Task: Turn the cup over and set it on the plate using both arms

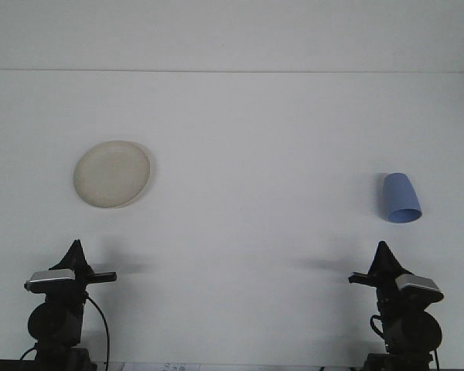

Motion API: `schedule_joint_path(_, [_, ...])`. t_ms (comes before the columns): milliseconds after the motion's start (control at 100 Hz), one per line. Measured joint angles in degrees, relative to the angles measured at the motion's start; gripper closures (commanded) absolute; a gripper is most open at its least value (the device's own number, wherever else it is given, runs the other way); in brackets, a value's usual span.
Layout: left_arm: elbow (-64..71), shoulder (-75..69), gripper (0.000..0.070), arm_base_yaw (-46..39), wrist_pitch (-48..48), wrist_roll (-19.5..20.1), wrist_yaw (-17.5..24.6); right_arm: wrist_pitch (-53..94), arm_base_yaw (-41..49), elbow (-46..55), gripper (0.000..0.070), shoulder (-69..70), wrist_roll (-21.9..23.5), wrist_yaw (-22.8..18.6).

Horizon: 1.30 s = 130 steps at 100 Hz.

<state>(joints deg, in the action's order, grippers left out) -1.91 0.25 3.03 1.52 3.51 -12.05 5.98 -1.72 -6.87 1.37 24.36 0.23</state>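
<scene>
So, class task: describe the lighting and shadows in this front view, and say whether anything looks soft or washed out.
Front view: light is even and diffuse on the white table; the plate and cup cast faint shadows; soft dark patches lie beside each gripper, left and right; no strong glare; the picture is slightly soft overall.
</scene>
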Motion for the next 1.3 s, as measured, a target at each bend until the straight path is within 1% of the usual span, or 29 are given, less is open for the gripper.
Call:
schedule_joint_path(20, [0.0,0.0,0.0685,0.0,0.0,0.0,0.0,0.2,0.0,-1.6,0.0657,0.5,0.0,0.2])
schedule_joint_path(50, [0.0,0.0,0.0685,0.0,0.0,0.0,0.0,0.8,0.0,-4.2,0.0593,1.4,-0.1,0.7])
schedule_joint_path(90, [0.0,0.0,0.0685,0.0,0.0,0.0,0.0,1.6,0.0,-7.8,0.0476,2.9,-0.7,1.4])
schedule_joint_path(100, [0.0,0.0,0.0685,0.0,0.0,0.0,0.0,1.7,0.0,-8.8,0.0429,3.4,-1.1,1.6])
schedule_joint_path(110, [0.0,0.0,0.0685,0.0,0.0,0.0,0.0,2.1,0.0,-9.7,0.0413,3.8,-1.4,1.9])
schedule_joint_path(140, [0.0,0.0,0.0685,0.0,0.0,0.0,0.0,2.8,0.0,-12.5,0.0332,5.4,-2.4,2.8])
schedule_joint_path(170, [0.0,0.0,0.0685,0.0,0.0,0.0,0.0,3.7,0.0,-15.2,0.0284,7.2,-3.6,3.7])
schedule_joint_path(190, [0.0,0.0,0.0685,0.0,0.0,0.0,0.0,4.4,0.0,-16.9,0.0271,8.5,-4.5,4.3])
schedule_joint_path(300, [0.0,0.0,0.0685,0.0,0.0,0.0,0.0,10.0,0.0,-24.6,0.0270,16.3,-10.0,7.9])
schedule_joint_path(400, [0.0,0.0,0.0685,0.0,0.0,0.0,0.0,13.6,0.0,-29.5,0.0270,23.1,-15.5,11.7])
schedule_joint_path(500, [0.0,0.0,0.0685,0.0,0.0,0.0,0.0,13.4,-0.6,-31.3,0.0270,28.8,-21.1,15.8])
schedule_joint_path(570, [0.0,0.0,0.0685,0.0,0.0,0.0,0.0,14.6,-1.9,-31.3,0.0270,32.5,-24.3,16.5])
schedule_joint_path(650, [0.0,0.0,0.0685,0.0,0.0,0.0,0.0,15.4,-4.5,-31.3,0.0271,37.6,-26.7,16.0])
schedule_joint_path(740, [0.0,0.0,0.0685,0.0,0.0,0.0,0.0,13.8,-7.6,-31.2,0.0272,43.7,-28.2,13.6])
schedule_joint_path(860, [0.0,0.0,0.0685,0.0,0.0,0.0,0.0,11.3,-11.8,-31.1,0.0272,50.1,-30.6,12.7])
schedule_joint_path(910, [0.0,0.0,0.0685,0.0,0.0,0.0,0.0,11.0,-13.6,-31.1,0.0273,53.0,-31.5,11.4])
schedule_joint_path(1100, [0.0,0.0,0.0685,0.0,0.0,0.0,0.0,6.4,-18.8,-31.1,0.0273,63.1,-33.1,6.2])
schedule_joint_path(1230, [0.0,0.0,0.0685,0.0,0.0,0.0,0.0,1.2,-20.1,-31.1,0.0273,68.1,-34.3,5.4])
schedule_joint_path(1300, [0.0,0.0,0.0685,0.0,0.0,0.0,0.0,-2.5,-20.9,-31.1,0.0274,70.8,-34.7,3.6])
